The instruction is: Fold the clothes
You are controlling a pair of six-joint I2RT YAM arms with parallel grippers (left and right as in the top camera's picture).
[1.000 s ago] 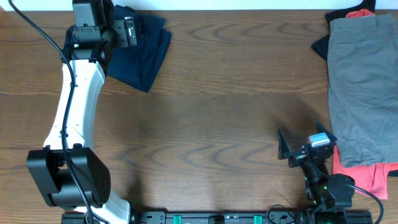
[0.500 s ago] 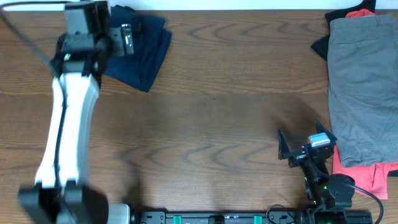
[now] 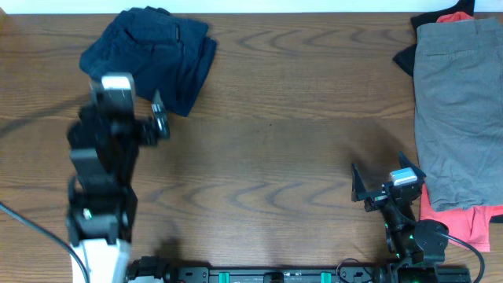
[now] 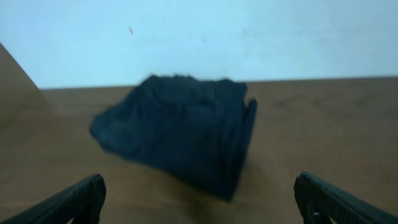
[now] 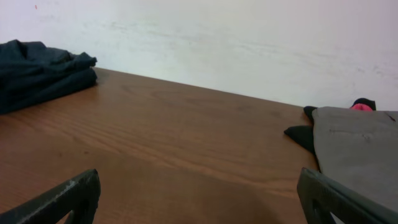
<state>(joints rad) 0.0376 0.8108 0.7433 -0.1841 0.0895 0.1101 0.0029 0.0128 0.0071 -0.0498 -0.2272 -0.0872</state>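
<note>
Folded dark navy shorts point(image 3: 161, 59) lie at the table's back left; they show blurred in the left wrist view point(image 4: 183, 130) and at the far left of the right wrist view point(image 5: 37, 71). My left gripper point(image 3: 157, 124) is open and empty, just in front of the navy shorts and apart from them. A pile at the right edge holds grey shorts point(image 3: 460, 110) on top, with coral-red point(image 3: 471, 224) and black point(image 3: 405, 59) pieces under them; the grey pair shows in the right wrist view point(image 5: 357, 155). My right gripper point(image 3: 385, 185) is open and empty at the front right, left of the pile.
The brown wooden table point(image 3: 291, 141) runs between the navy shorts and the pile. A pale wall point(image 5: 217, 37) stands behind the table's far edge. The arm bases sit at the front edge.
My left arm has pulled back from over the navy shorts toward the front, leaving them folded at the back left. The right arm has not moved.
</note>
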